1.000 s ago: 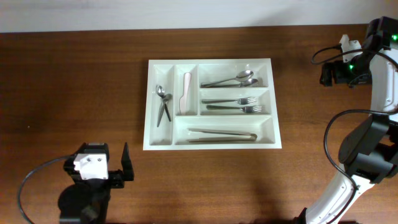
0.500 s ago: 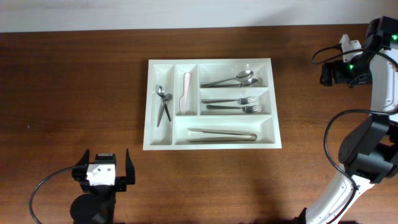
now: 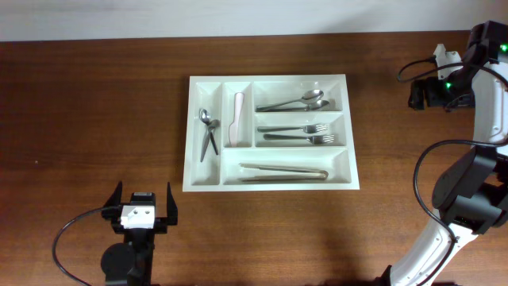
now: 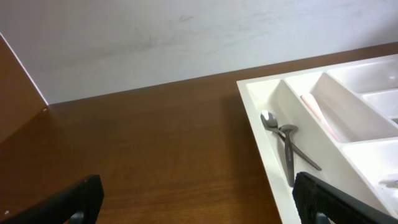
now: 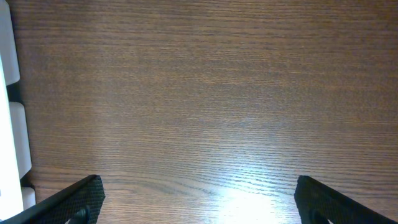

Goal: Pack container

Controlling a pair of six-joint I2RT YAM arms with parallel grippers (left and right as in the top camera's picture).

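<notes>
The white five-compartment container (image 3: 270, 79) lies at the table's middle. It holds two small spoons (image 3: 208, 131) and a pale-handled knife (image 3: 237, 117) in the upright slots, and spoons (image 3: 294, 102), forks (image 3: 298, 133) and tongs (image 3: 282, 171) in the long ones. My left gripper (image 3: 143, 195) is open and empty at the front left, pointing towards the far edge, left of the container's near corner. In the left wrist view my gripper (image 4: 199, 205) frames bare wood beside the container's rim (image 4: 261, 134). My right gripper (image 3: 414, 94) is open and empty at the far right, over bare wood (image 5: 199, 199).
A pale wall (image 4: 186, 43) runs behind the table's far edge. The right arm's base and cable (image 3: 464, 199) stand at the right side. A white container edge (image 5: 6, 124) shows at the left of the right wrist view.
My left gripper has turned a little, still pointing roughly at the far edge, shifting slightly right. The right arm and the cutlery have not moved.
</notes>
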